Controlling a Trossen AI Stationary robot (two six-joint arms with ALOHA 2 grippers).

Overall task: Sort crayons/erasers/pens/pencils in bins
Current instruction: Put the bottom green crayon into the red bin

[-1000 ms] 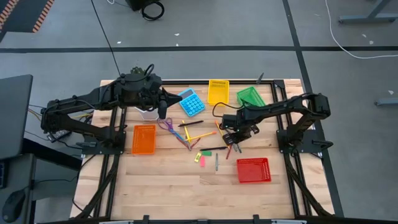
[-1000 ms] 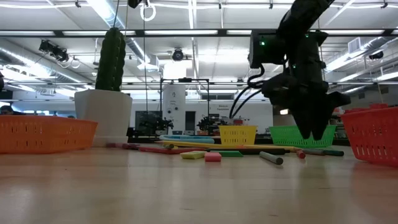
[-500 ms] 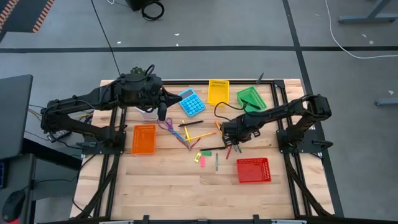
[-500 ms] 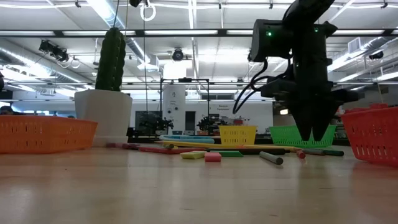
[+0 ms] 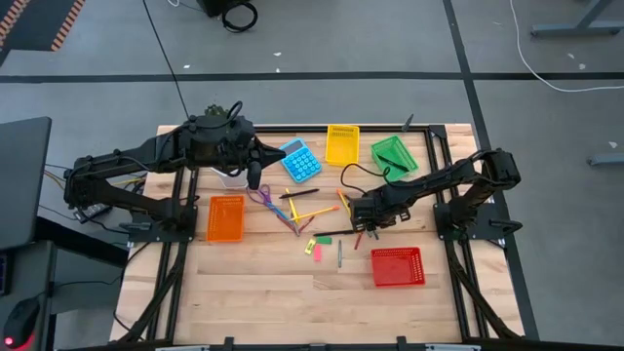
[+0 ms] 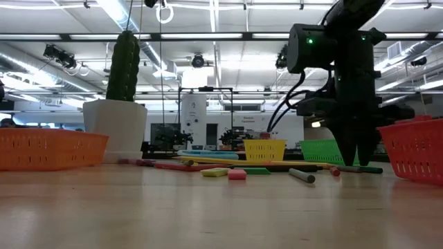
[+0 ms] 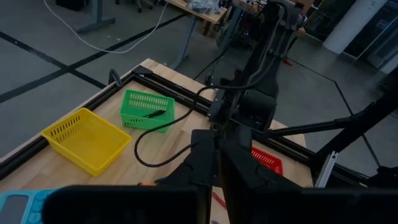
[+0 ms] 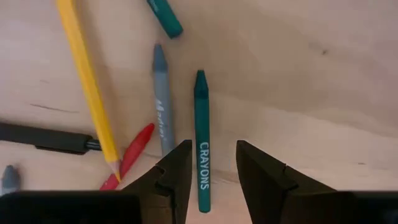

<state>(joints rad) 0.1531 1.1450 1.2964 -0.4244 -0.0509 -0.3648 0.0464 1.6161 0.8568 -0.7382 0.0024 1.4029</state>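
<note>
Here the right tool (image 8: 211,177) hangs open astride a teal crayon (image 8: 201,137), holding nothing.

Robotics lab or workshop, open industrial hall. Grey concrete floor (image 5: 322,39) with dark seam lines; loose white cable (image 5: 546,68) on it at 1 o'clock, hazard-striped edge (image 5: 49,19) at 11 o'clock. Wooden counter (image 5: 263,283) on a black metal frame carries two dark robot arms (image 5: 146,166) bolted at its sides. Low view: exposed ceiling with long strip lights (image 6: 208,10), hanging cables, more test benches and machines (image 6: 201,131) across the room behind. Monitor edge (image 5: 19,185) at 9 o'clock beside the counter.
</note>
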